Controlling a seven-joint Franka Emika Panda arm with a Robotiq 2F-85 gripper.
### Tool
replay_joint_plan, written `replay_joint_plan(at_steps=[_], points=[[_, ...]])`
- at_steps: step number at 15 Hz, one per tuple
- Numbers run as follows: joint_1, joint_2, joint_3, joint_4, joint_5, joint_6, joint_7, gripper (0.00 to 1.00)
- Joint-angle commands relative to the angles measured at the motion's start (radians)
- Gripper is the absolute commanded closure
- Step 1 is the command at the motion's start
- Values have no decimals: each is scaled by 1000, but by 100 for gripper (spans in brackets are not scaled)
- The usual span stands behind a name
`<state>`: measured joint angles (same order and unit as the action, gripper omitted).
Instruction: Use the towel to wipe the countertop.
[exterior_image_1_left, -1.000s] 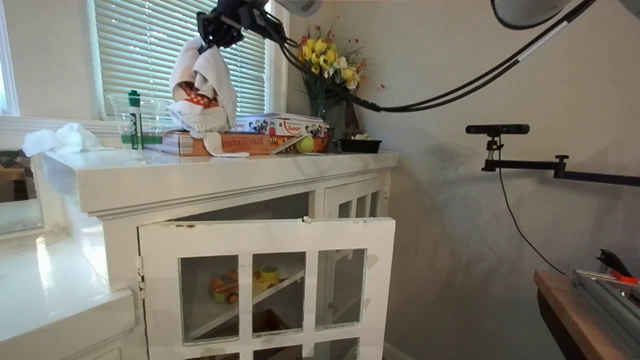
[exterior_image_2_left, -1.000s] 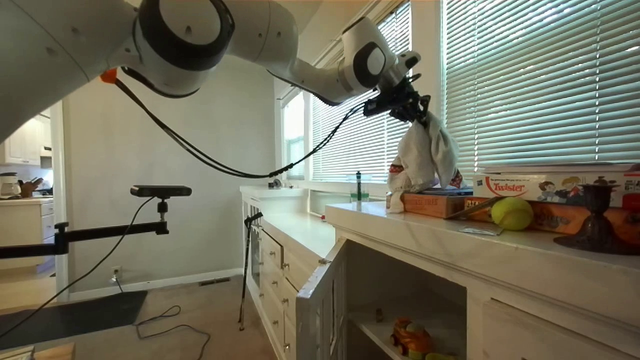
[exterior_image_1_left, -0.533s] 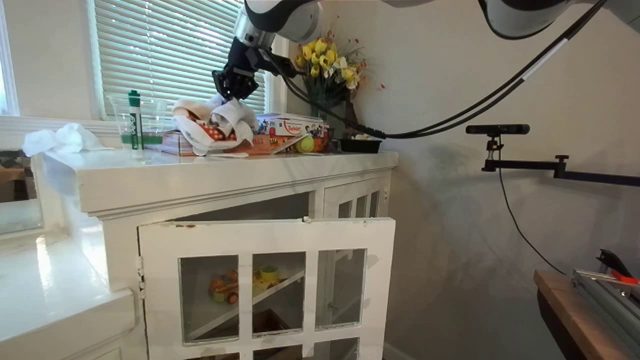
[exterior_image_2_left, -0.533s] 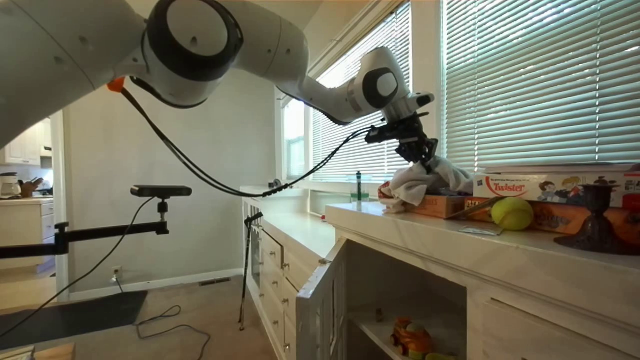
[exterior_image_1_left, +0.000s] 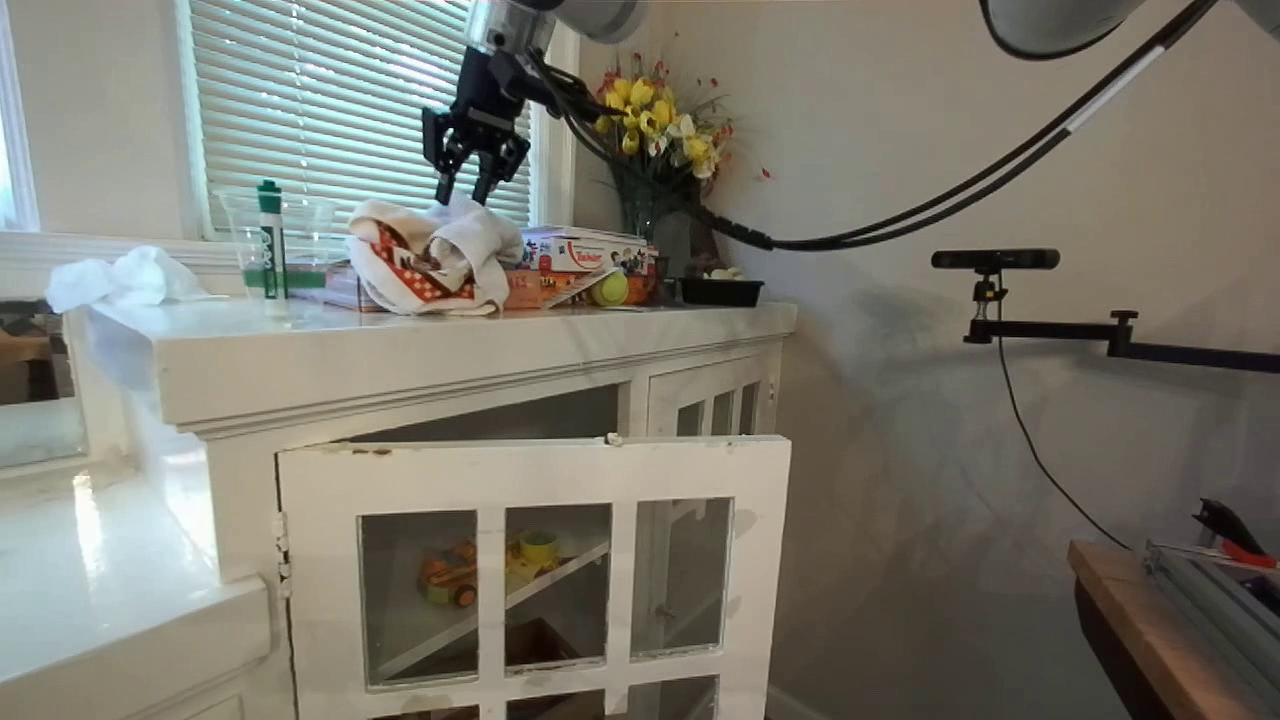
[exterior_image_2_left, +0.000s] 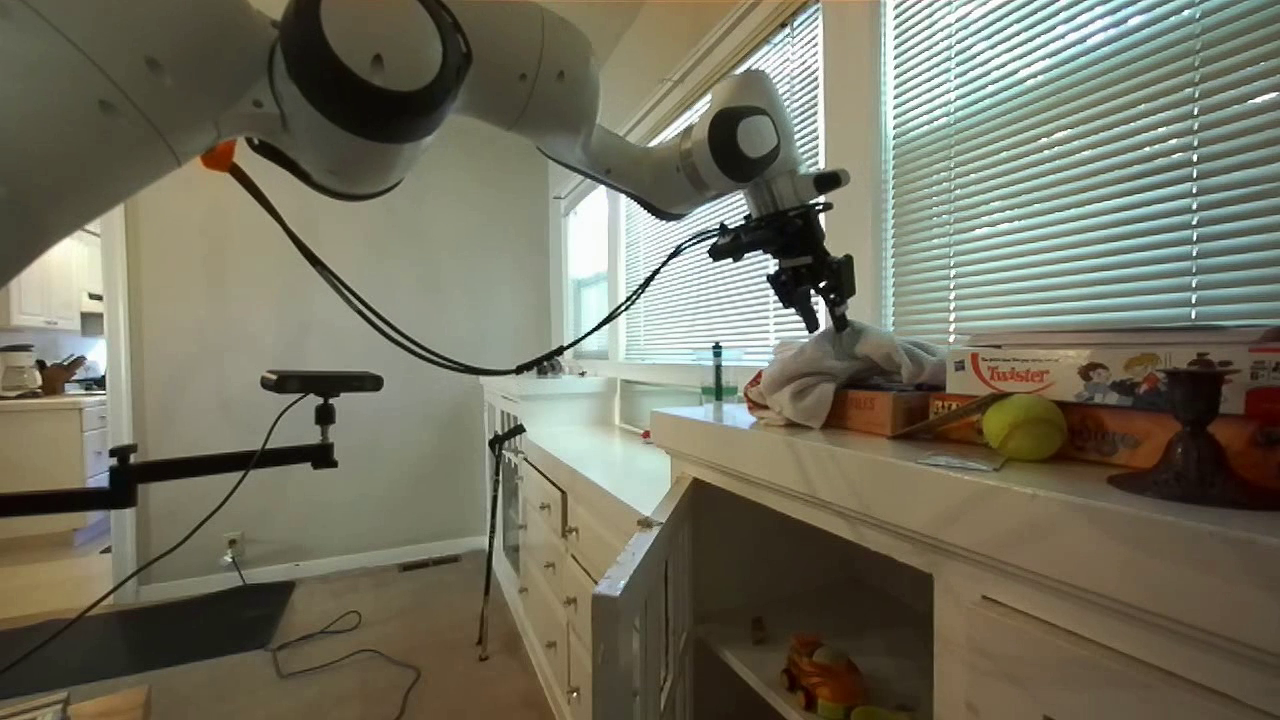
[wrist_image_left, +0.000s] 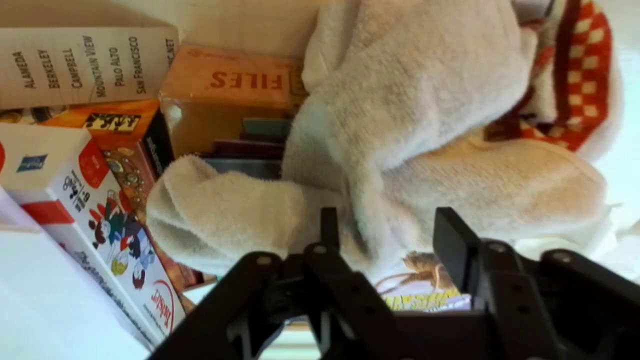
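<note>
Glossy white countertop (exterior_image_1_left: 470, 348) bears a crumpled white terry towel (exterior_image_1_left: 425, 262) with red-checked trim, slumped partly over an orange cardboard box (exterior_image_2_left: 882, 411). Directly above the towel, the black two-fingered gripper (exterior_image_1_left: 462, 193) stands parted and empty, a raised fold beneath its gap; grasping likely needs straight descent. Behind hang slatted blinds (exterior_image_1_left: 330, 110).

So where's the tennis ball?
On the right in an exterior view, the tennis ball sits on the countertop, left of the dark candlestick, in front of an orange box.

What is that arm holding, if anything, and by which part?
Nothing is held: the tool stands open, and the towel lies slumped beneath it, partly over an orange box.
</note>
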<state>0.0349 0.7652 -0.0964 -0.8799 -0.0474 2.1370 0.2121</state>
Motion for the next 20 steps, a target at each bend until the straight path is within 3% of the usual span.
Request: replay_joint_plan(at_steps=[1,3,4,13,18,19,20], points=[[36,-114,-18,-44,-20,-88,51,16],[57,-174,-30,-73,-35,-149,72,2],[67,-205,-33,-96,-42,-173,80,0],[170,-485,-42,-473,-78,-361,271,0],[155,-632,-36,-718,-46,-377,216,0],[107,-666,10,-764,-48,-369,180,0],[92,-699,15,-814,-48,-368,129,0]])
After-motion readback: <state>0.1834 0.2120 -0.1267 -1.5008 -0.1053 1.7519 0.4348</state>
